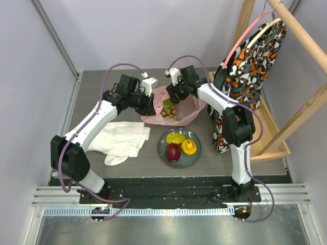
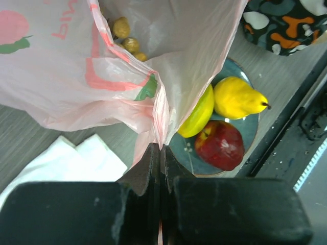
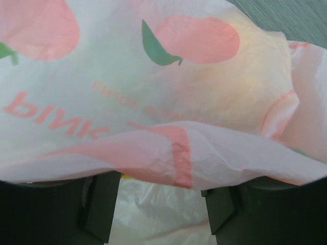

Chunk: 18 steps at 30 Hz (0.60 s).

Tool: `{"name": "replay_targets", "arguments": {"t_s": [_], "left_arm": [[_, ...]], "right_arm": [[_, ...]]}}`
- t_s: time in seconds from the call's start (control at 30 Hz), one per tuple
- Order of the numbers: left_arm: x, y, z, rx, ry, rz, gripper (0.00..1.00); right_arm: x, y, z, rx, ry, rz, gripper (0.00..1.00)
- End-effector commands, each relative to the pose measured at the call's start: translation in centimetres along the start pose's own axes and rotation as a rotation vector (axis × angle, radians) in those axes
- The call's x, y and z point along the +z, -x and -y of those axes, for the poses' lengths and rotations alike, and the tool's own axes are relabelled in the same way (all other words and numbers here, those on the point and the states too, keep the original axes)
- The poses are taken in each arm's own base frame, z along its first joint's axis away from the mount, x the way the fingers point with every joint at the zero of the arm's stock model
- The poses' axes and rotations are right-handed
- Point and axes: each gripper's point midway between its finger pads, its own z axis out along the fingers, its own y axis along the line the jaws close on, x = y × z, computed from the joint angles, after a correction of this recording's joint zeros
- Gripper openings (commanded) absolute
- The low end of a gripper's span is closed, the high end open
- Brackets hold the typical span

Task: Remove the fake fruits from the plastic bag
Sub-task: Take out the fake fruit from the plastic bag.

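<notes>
Two grippers at the plastic bag (image 1: pixel 190 110).
My left gripper (image 2: pixel 160 153) clamped the bag's edge near the plate (image 2: pixel 253 128); my right gripper (image 3: pixel 161 208) stood apart under draped film; small round tan-brown items (image 2: pixel 130 45) half hidden inside.

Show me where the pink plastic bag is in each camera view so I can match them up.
Top external: pink plastic bag mid-table, just behind the plate, between both arms.
Left wrist: fills the upper left; its edge is pinched in the left fingers.
Right wrist: fills nearly the whole frame, above the open right fingers.
Shared landmark: the plate, seen in the top and left wrist views only.
</notes>
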Motion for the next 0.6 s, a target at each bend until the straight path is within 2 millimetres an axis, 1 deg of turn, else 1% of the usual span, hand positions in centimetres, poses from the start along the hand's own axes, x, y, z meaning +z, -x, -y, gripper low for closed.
{"name": "replay_targets", "arguments": {"t_s": [0.0, 0.03, 0.13, 0.17, 0.2, 0.27, 0.3, 0.4, 0.47, 0.5, 0.57], "left_arm": [[-1.0, 2.1, -0.8, 0.098, 0.047, 0.032, 0.02], [-1.1, 2.2, -0.8, 0.109, 0.047, 0.034, 0.02], [-0.9, 2.2, -0.7, 0.112, 0.039, 0.033, 0.02], [-0.9, 2.2, -0.6, 0.110, 0.034, 0.032, 0.02], [-0.9, 2.2, -0.7, 0.108, 0.033, 0.030, 0.02], [-0.9, 2.3, -0.6, 0.112, 0.032, 0.032, 0.02], [-0.9, 2.4, -0.6, 0.113, 0.032, 0.033, 0.02], [-1.0, 2.6, -0.7, 0.115, 0.035, 0.038, 0.02], [-0.9, 2.7, -0.5, 0.116, 0.031, 0.039, 0.02], [-0.9, 2.7, -0.5, 0.114, 0.025, 0.037, 0.02], [-0.9, 2.6, -0.2, 0.112, 0.009, 0.035, 0.01]], "right_arm": [[1.3, 3.6, 1.1, -0.023, -0.032, 0.086, 0.67], [2.1, 3.1, 1.3, -0.027, -0.036, 0.071, 0.67], [2.5, 3.7, 1.4, -0.037, -0.032, 0.086, 0.67], [2.9, 3.6, 1.3, -0.034, -0.024, 0.083, 0.67], [2.8, 3.8, 1.3, -0.032, -0.019, 0.090, 0.67], [2.7, 4.0, 0.6, -0.020, 0.011, 0.097, 0.66], [2.7, 4.0, 0.3, -0.017, 0.023, 0.097, 0.64], [2.5, 3.9, -1.6, -0.026, 0.108, 0.106, 0.60], [2.8, 3.8, -2.6, -0.038, 0.139, 0.105, 0.60], [3.2, 3.7, -3.0, -0.044, 0.150, 0.100, 0.60], [3.8, 3.6, -3.4, -0.050, 0.163, 0.099, 0.60]]}}
